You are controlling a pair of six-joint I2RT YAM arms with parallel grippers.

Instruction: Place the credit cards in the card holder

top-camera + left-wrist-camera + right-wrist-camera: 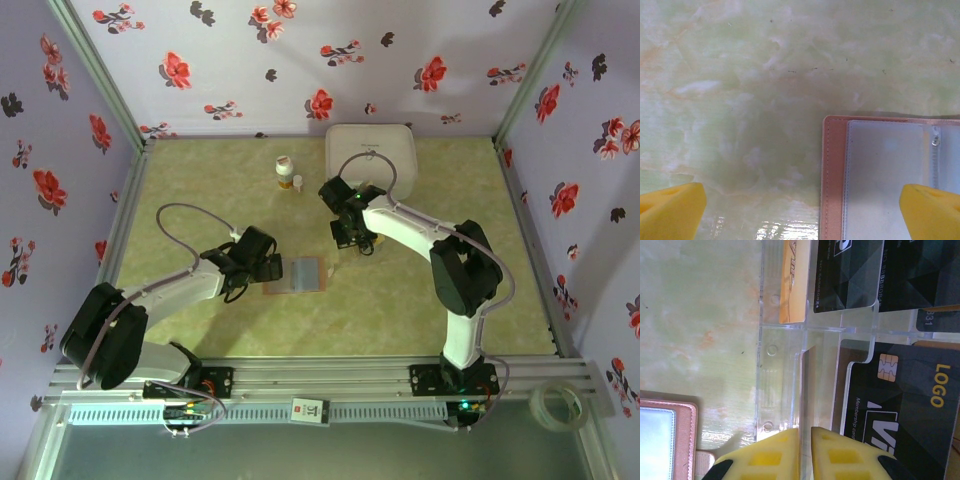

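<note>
Broadly, the green marbled worktop carries everything, and the job looks to be at the picking stage, with no card seen in a sleeve yet. A clear plastic rack sits under the right arm. The credit cards lie in its compartments: black ones, one marked LOGO, and a tan-gold card further along.

The card holder lies open and flat between the two arms, just beside the rack. Its pale clear sleeves face up inside the reddish-brown border.

The left gripper stands wide over the holder's edge with nothing in it, one finger above the sleeve. The right gripper is narrow, only a slit between its yellow fingers, at the rack's near wall beside the LOGO card. Whether it pinches anything I cannot tell.

Next, I judge, it needs a firm pinch on one card's edge, then a carry to the holder while the left steadies the sleeve.
</note>
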